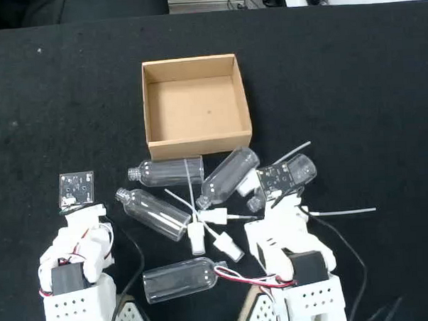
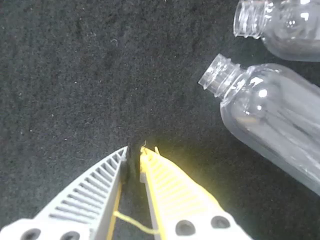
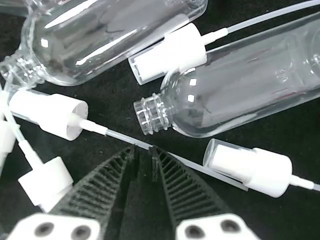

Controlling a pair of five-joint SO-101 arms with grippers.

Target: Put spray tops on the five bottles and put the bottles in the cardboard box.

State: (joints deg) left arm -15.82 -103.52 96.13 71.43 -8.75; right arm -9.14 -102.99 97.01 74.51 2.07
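- I count five clear bottles [image 1: 168, 172] lying on their sides on the black table [image 1: 381, 89], every neck bare. That first one sits just in front of the cardboard box [image 1: 199, 144].
- A slanted bottle [image 1: 154, 213] lies just below it. A third bottle [image 1: 229, 175] angles off the box's near right corner, and a fourth bottle [image 1: 303, 169] is partly hidden under the right arm's camera board. The nearest bottle [image 1: 184, 279] lies between the two arm bases.
- The box stands open-topped, beyond the bottles and apart from both arms.
- Loose white spray tops [image 1: 215, 217] are scattered in the middle of the cluster, their thin tubes crossing one another.
- My right gripper [image 3: 142, 152] has its black fingers drawn nearly together, clamping nothing. The tips hang right over the dip tube [image 3: 200, 167] of one spray top [image 3: 47, 112], close to an open bottle neck.
- My left gripper [image 2: 134, 154] is likewise closed up, white finger against yellow, holding nothing. It hovers over bare table, with two bottle necks off to one side.
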